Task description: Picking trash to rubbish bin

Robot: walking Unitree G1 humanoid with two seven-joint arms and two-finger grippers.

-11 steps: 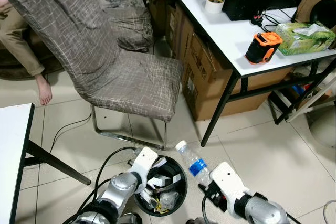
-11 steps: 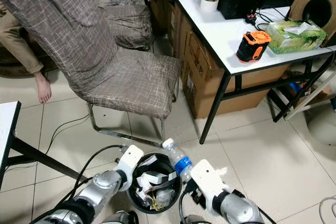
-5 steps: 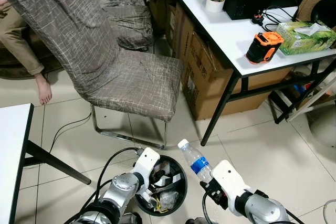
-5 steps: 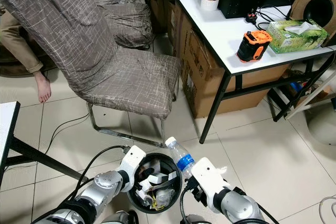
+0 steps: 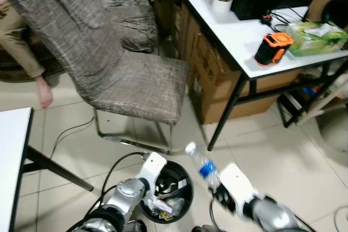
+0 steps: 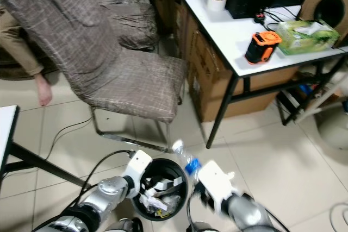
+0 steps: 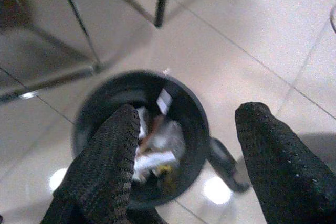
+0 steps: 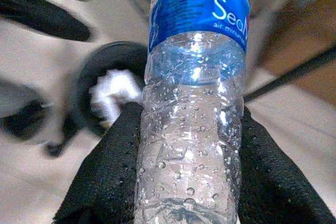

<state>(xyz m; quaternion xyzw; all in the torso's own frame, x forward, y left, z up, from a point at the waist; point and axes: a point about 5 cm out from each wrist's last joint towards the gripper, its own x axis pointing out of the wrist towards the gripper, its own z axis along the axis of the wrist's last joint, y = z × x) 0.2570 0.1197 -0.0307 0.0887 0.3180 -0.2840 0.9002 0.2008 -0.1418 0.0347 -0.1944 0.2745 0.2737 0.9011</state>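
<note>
A clear plastic water bottle (image 8: 194, 103) with a blue label is clamped between the two black fingers of my right gripper (image 8: 189, 113). In the eye views the bottle (image 5: 202, 164) points cap up and away from me, just right of the black rubbish bin (image 5: 188, 184). The round bin (image 7: 198, 124) stands on the tiled floor and holds crumpled paper and wrappers. My left gripper (image 7: 189, 114) hovers open above the bin's rim, with nothing between its fingers (image 7: 107, 166).
A grey-covered chair (image 5: 125, 74) stands just behind the bin, its metal frame close to it. A white desk (image 5: 239, 31) with a black leg (image 5: 225, 112) and cardboard boxes (image 5: 209, 74) lies to the right. A white table (image 5: 11, 161) is on the left, cables cross the floor, and a person's foot (image 5: 44, 92) is at far left.
The picture has blurred and my right arm is smeared by motion. The bottle stays in the right gripper beside the bin. My left wrist has edged slightly further over the bin.
</note>
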